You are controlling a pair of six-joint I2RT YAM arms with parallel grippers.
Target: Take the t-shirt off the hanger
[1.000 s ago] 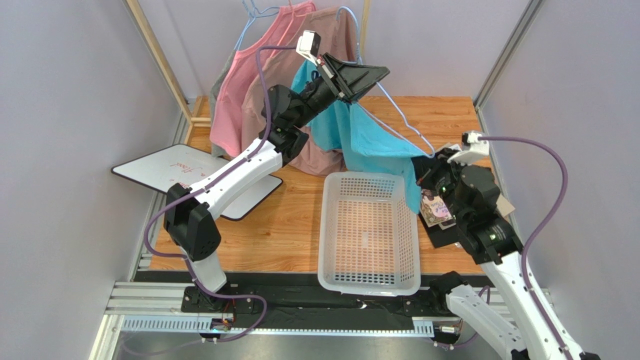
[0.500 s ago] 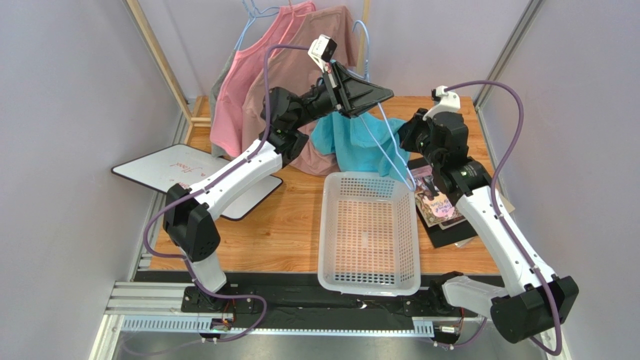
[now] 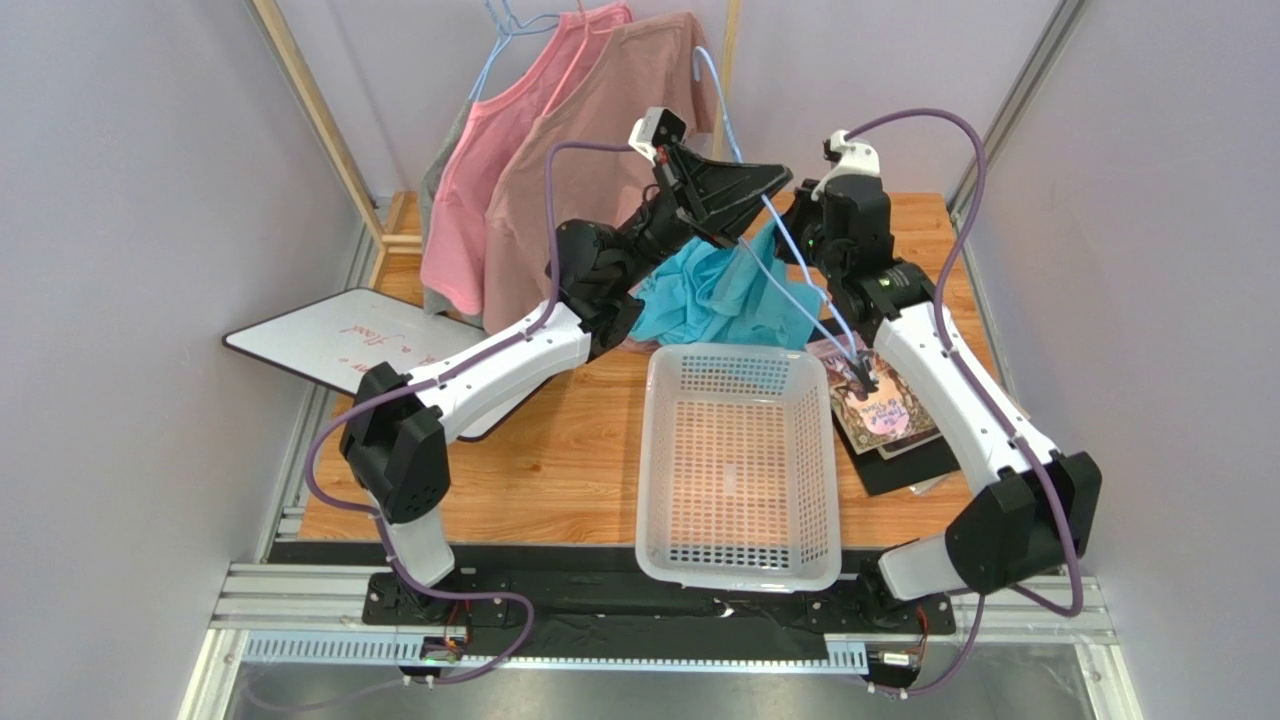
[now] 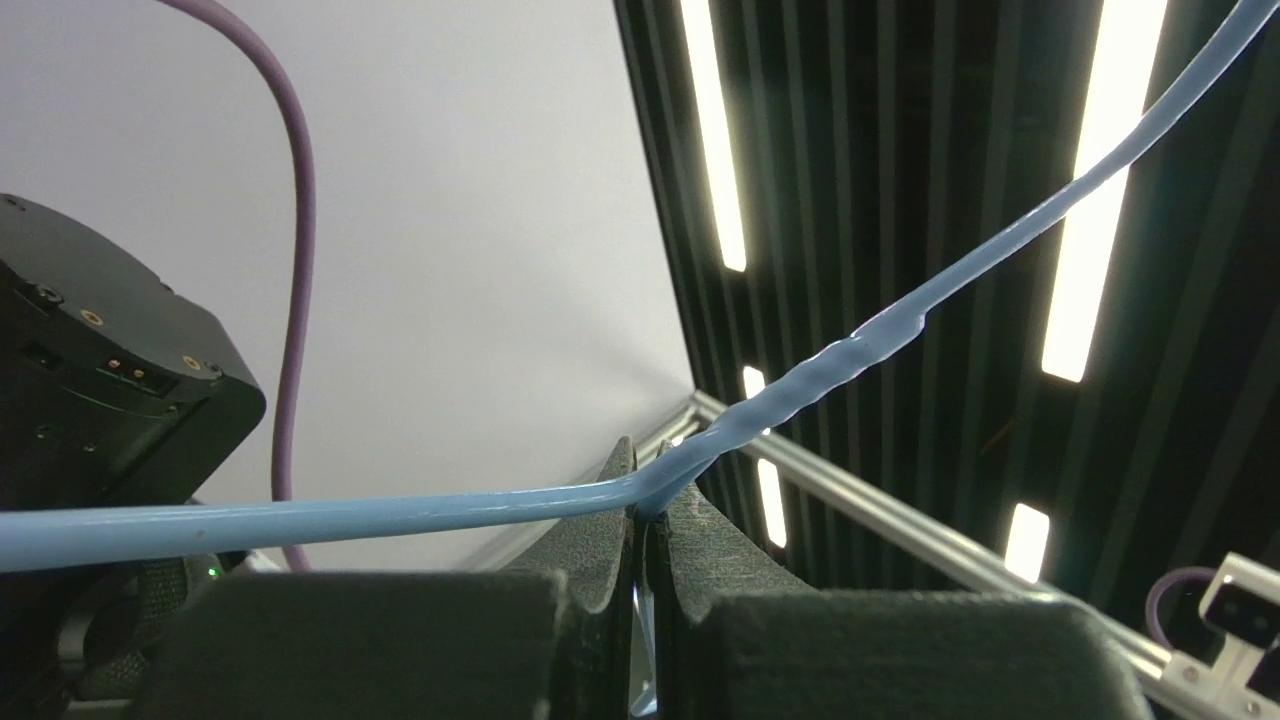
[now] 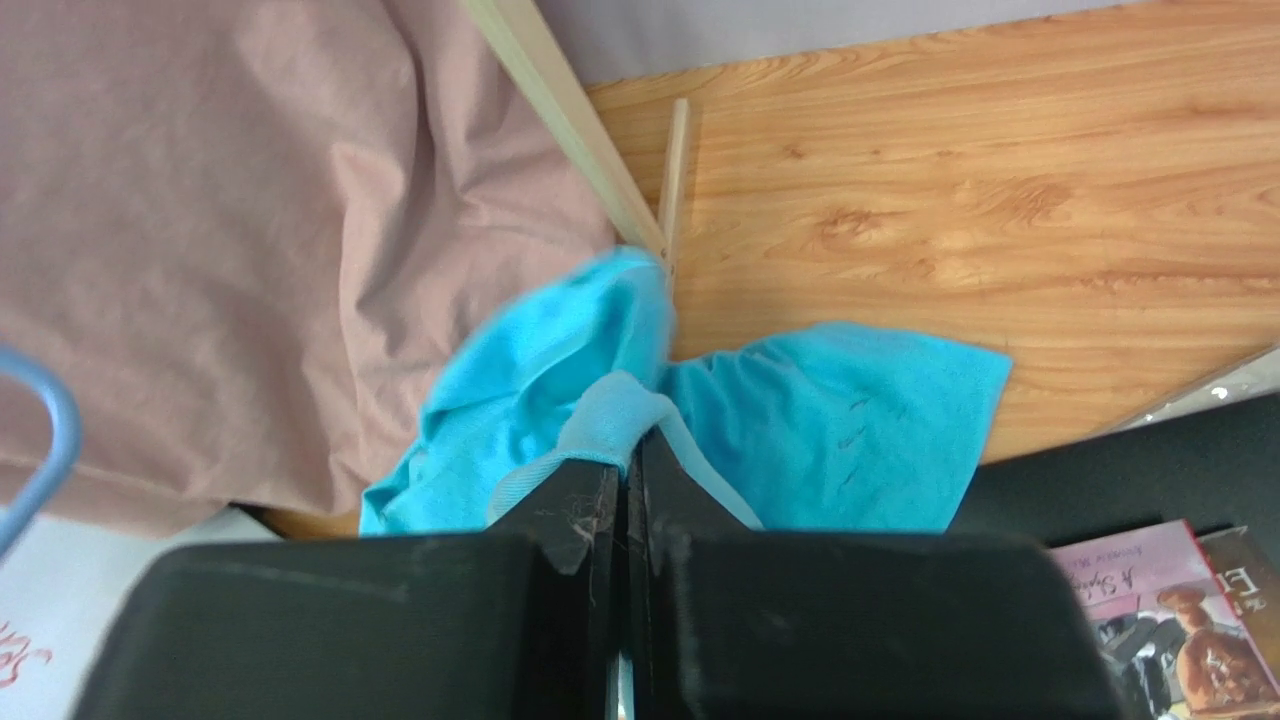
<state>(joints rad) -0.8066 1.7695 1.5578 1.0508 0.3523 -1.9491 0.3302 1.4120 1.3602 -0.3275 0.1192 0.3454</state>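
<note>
The teal t-shirt hangs bunched in a heap above the table, behind the basket. It also shows in the right wrist view. The light-blue wire hanger slants down in front of it towards the right. My left gripper is raised and shut on the hanger's wire, which crosses its tips in the left wrist view. My right gripper is just right of the left one. It is shut on a fold of the t-shirt.
A white mesh basket stands in front of the shirt. A salmon-pink shirt and a brownish-pink shirt hang at the back left. A whiteboard lies left, magazines lie right. Wooden posts frame the back.
My right arm swung back from the table's right side with the t-shirt's edge, bunching the shirt. My left gripper moved only slightly with the hanger.
</note>
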